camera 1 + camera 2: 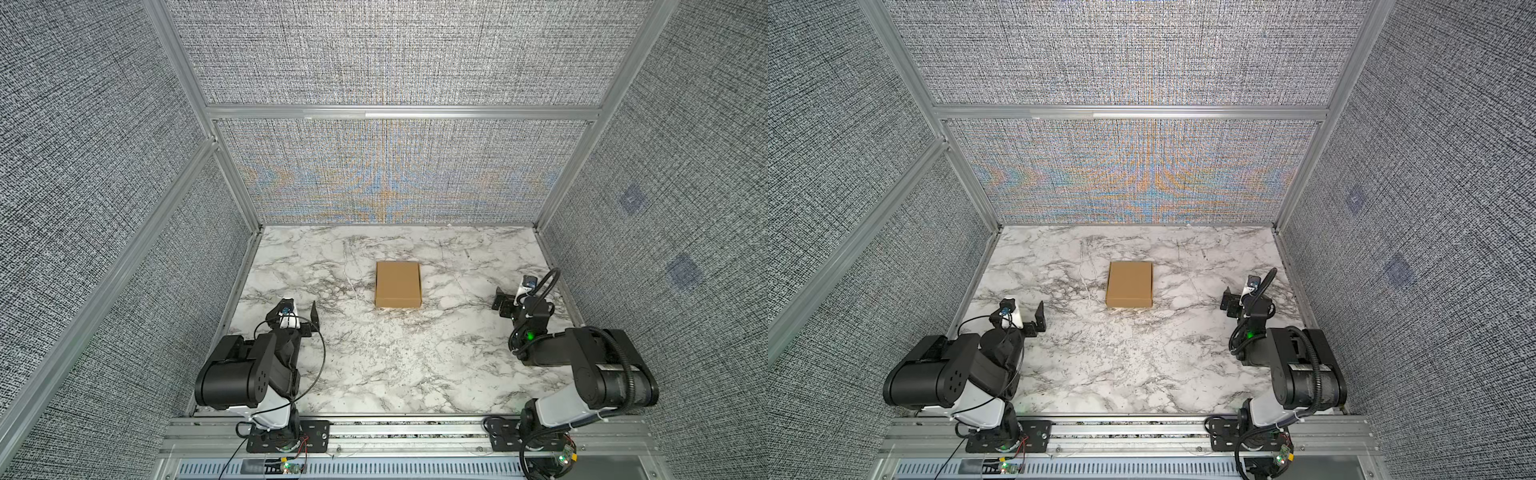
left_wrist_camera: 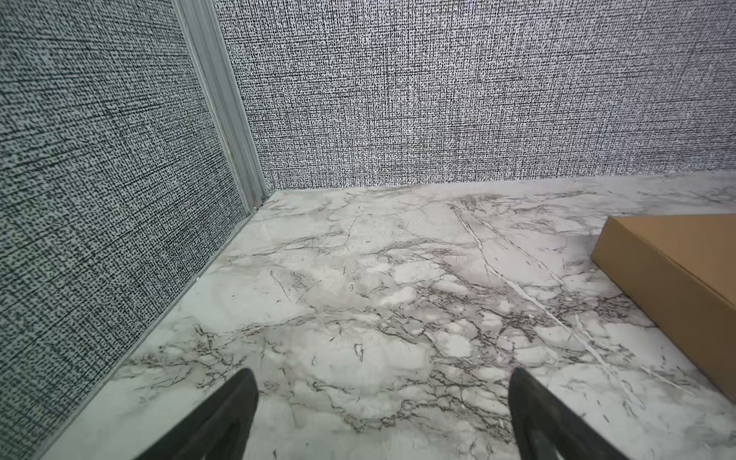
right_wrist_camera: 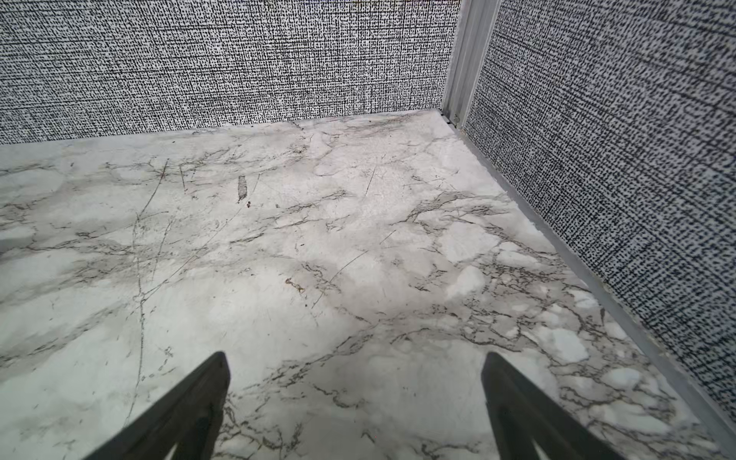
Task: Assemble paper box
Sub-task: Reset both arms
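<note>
The paper box [image 1: 397, 284] [image 1: 1129, 284] is a closed, shallow, squarish tan cardboard box lying flat near the middle of the marble table, toward the back. Its near side wall also shows in the left wrist view as the paper box [image 2: 677, 275]. My left gripper [image 1: 294, 308] [image 1: 1018, 311] [image 2: 382, 374] hovers low at the table's left side, well apart from the box, open and empty. My right gripper [image 1: 513, 293] [image 1: 1241, 293] [image 3: 355, 358] is at the right side, also apart from the box, open with only bare marble between its fingers.
Textured grey panels with aluminium posts [image 2: 223, 99] [image 3: 464, 59] wall in the table on the left, back and right. An aluminium rail [image 1: 407, 432] with both arm bases runs along the front edge. A loose black cable [image 1: 320, 353] loops beside the left arm.
</note>
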